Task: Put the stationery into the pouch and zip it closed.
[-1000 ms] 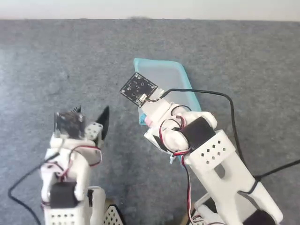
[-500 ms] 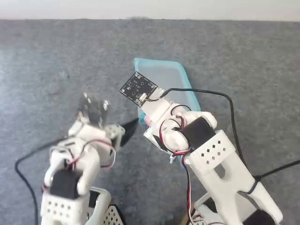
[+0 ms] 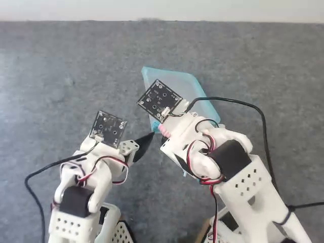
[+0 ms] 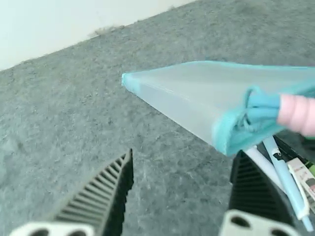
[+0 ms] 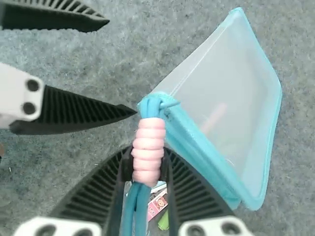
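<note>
You have a grey, felt-like covering over the table across the whole high view. Along the top edge of the frame runs a pale, plain wall, evenly lit.

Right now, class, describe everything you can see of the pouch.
The pouch is flat, frosted see-through plastic with turquoise edging. It tilts over the grey carpet, held by the right gripper, shut on the pink pull of its turquoise cord. A pink shape shows through its wall. The open left gripper sits beside its near corner.
</note>
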